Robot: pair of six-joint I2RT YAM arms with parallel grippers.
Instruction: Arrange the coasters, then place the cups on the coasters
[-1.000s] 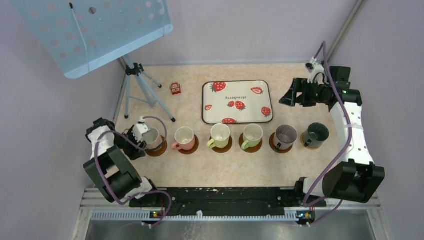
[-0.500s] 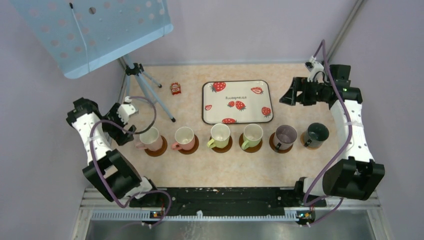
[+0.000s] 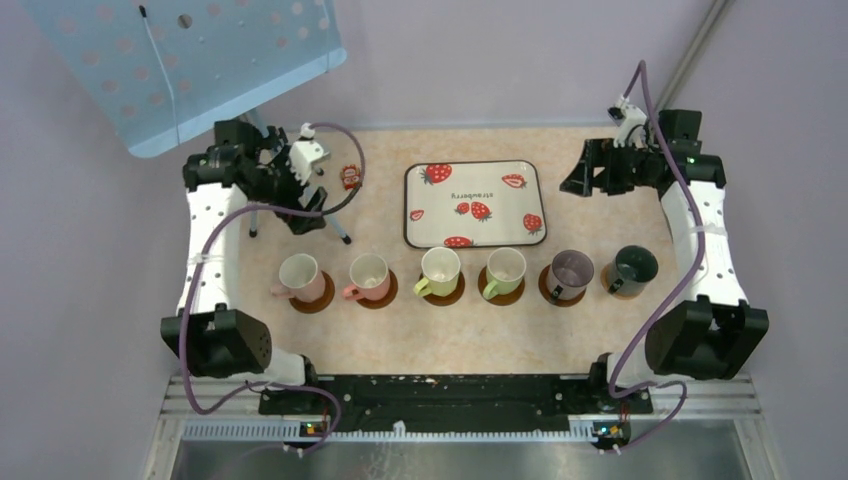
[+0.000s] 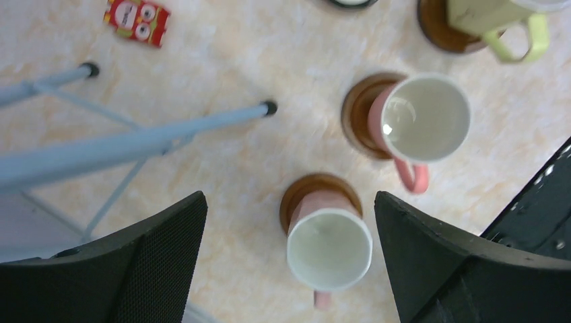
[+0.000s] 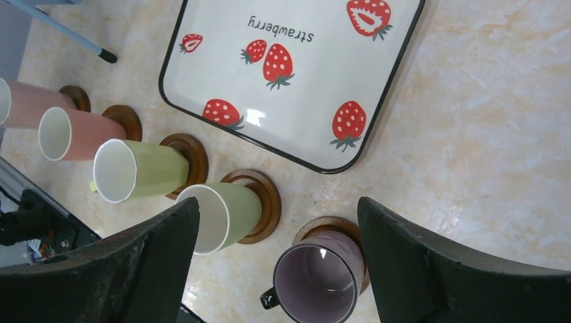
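Note:
Six cups stand in a row, each on a brown coaster: two pink (image 3: 300,272) (image 3: 369,271), two light green (image 3: 440,267) (image 3: 505,267), a purple-grey one (image 3: 571,269) and a dark one (image 3: 635,265). My left gripper (image 3: 297,205) hangs open and empty high over the back left. In its wrist view the leftmost pink cup (image 4: 329,249) sits on its coaster (image 4: 303,192) far below the left gripper (image 4: 289,202). My right gripper (image 3: 580,178) is open and empty at the back right. The right gripper (image 5: 277,202) looks down on the purple-grey cup (image 5: 316,279).
A white strawberry-print tray (image 3: 500,232) lies behind the row. A tripod leg (image 4: 135,141) and a blue perforated panel (image 3: 190,60) stand at the back left, close to my left arm. A small red owl packet (image 3: 351,177) lies beside the tripod.
My left gripper opened off the leftmost pink cup, rose and swung to the back left by the tripod. The cup stays on its coaster. The right arm barely moved.

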